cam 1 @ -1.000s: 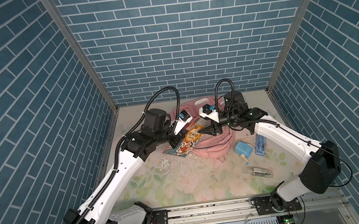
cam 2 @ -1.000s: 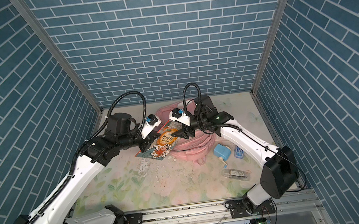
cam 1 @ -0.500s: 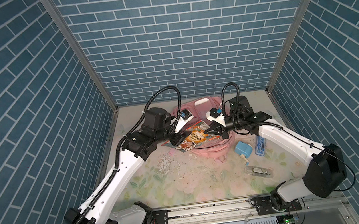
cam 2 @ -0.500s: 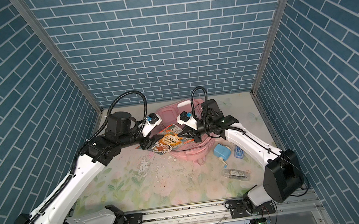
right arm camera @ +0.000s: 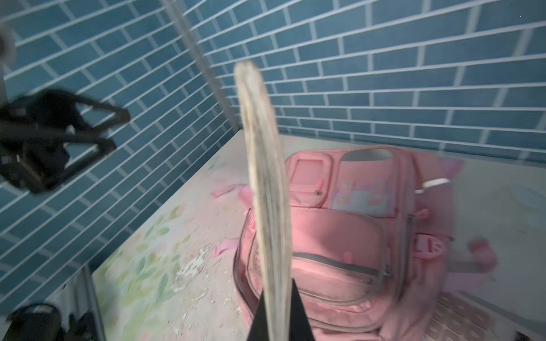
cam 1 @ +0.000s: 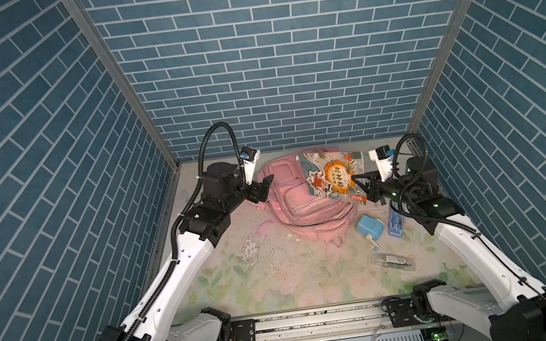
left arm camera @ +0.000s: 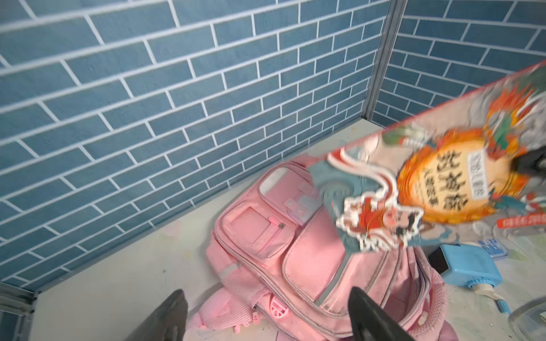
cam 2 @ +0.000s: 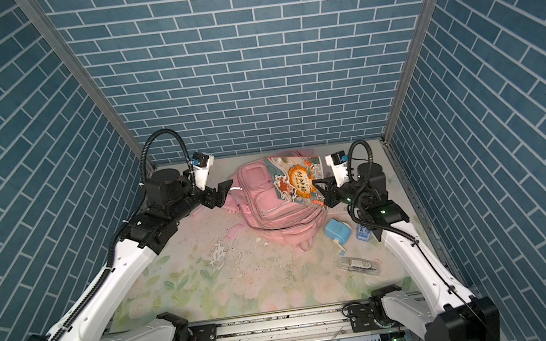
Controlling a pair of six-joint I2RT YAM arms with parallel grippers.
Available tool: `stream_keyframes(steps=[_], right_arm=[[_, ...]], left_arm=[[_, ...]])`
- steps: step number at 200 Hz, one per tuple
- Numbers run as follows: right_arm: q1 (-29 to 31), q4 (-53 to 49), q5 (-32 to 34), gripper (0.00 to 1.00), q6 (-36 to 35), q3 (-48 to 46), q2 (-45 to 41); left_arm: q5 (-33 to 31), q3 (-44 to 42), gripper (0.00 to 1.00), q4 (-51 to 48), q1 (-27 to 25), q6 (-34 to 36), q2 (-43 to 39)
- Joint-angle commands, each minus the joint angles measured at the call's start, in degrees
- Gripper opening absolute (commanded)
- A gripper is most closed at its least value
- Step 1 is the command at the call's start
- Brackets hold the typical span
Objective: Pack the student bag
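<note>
The pink student bag [cam 1: 304,210] [cam 2: 269,210] lies flat at the back of the table, front pockets up. A picture book [cam 1: 334,178] [cam 2: 298,182] with an orange cover hangs tilted above the bag's right side. My right gripper [cam 1: 359,182] [cam 2: 318,185] is shut on the book's right edge. In the right wrist view the book [right arm camera: 263,177] shows edge-on, pinched in the right gripper [right arm camera: 277,298], above the bag [right arm camera: 354,230]. My left gripper [cam 1: 266,187] [cam 2: 225,189] [left arm camera: 266,298] stands open and empty by the bag's [left arm camera: 310,257] left side, apart from the book [left arm camera: 443,183].
Right of the bag lie a blue pencil sharpener [cam 1: 370,228] and a blue case [cam 1: 397,225]. A clear pencil box [cam 1: 392,262] lies nearer the front. Paper scraps litter the floral mat [cam 1: 259,275]. Brick-pattern walls close three sides.
My left gripper has opened, let go of the book and drawn back to the left. My right gripper has shut on the book and carried it rightward over the bag.
</note>
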Motion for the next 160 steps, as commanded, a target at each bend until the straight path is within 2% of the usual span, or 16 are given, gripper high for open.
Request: stream_keyframes(steps=[1, 25, 52, 104, 148, 154, 160], right_arm=[[-0.31, 1.53, 16.99, 0.00, 12.39, -2.37, -6.23], [-0.35, 1.68, 22.21, 0.00, 15.91, -4.29, -10.74], [-0.33, -1.37, 25.55, 0.00, 17.00, -4.22, -12.53], [-0.34, -4.76, 25.86, 0.00, 17.85, -4.95, -13.49], [-0.33, -5.16, 24.16, 0.00, 19.61, -6.32, -14.03], [-0.35, -5.25, 23.71, 0.00, 19.78, -6.41, -13.97], [-0.35, -5.36, 23.27, 0.00, 19.91, -6.50, -13.96]], left_arm=[[-1.10, -5.04, 0.86, 5.28, -5.70, -0.85, 2.88], [-5.81, -6.69, 0.86, 8.03, -13.57, 2.22, 8.84], [-8.37, -4.07, 0.86, 10.33, -17.29, 1.96, 18.63], [-8.88, 1.72, 0.86, 12.08, -18.62, 0.39, 33.11], [-15.98, 6.01, 0.86, 14.20, -18.68, -2.97, 41.65], [-16.74, 6.41, 0.85, 13.99, -18.76, -3.34, 42.71], [-16.97, 6.81, 0.80, 13.80, -18.76, -3.49, 43.52]])
